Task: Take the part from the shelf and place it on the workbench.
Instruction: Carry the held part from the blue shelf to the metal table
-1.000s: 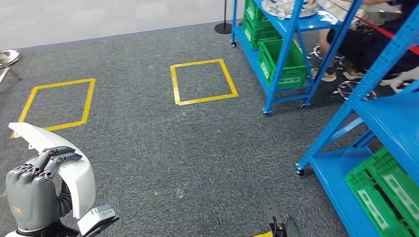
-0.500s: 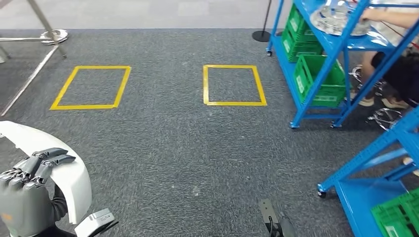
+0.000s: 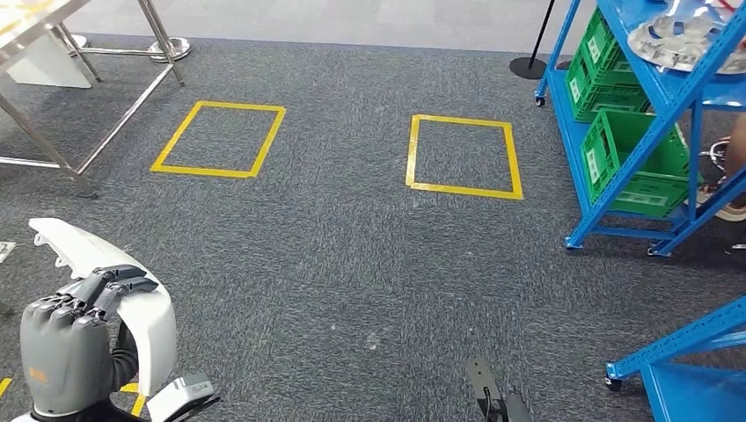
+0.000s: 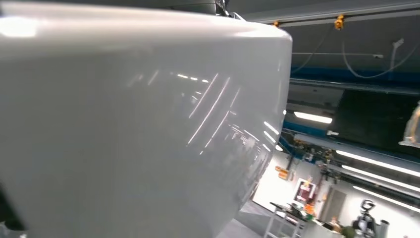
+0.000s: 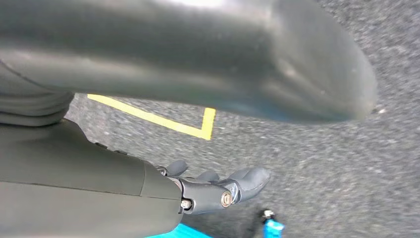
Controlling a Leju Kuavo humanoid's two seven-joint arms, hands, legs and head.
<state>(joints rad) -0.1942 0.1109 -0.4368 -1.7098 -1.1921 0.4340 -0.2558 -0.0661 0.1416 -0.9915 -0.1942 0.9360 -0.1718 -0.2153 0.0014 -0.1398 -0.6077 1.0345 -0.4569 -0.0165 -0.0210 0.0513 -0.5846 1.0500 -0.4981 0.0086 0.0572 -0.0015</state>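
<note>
1. The robot's left hand (image 3: 70,352) grips a white curved moulded part (image 3: 132,299) at the lower left of the head view, dark fingers (image 3: 110,281) hooked over its upper edge; the part is off the shelf and carried above grey carpet.
2. Judged from its thin, glossy shell, the part is likely light and stiff but slippery; the rim where the fingers already wrap looks the surest hold, since the broad smooth face offers little purchase.
3. The steel-legged workbench (image 3: 53,35) stands at the upper left, well apart from the part; the blue shelf rack (image 3: 633,114) with green crates (image 3: 633,158) stands at the right; two yellow taped squares (image 3: 220,141) lie between.
4. The left wrist view adds what the head view lacks: the part (image 4: 138,129) close up, its sheen mirroring ceiling lights.
5. The right wrist view shows the right hand (image 5: 218,191) hanging over carpet, fingers curled narrow and holding nothing; a yellow tape corner (image 5: 205,126) lies beyond.
</note>
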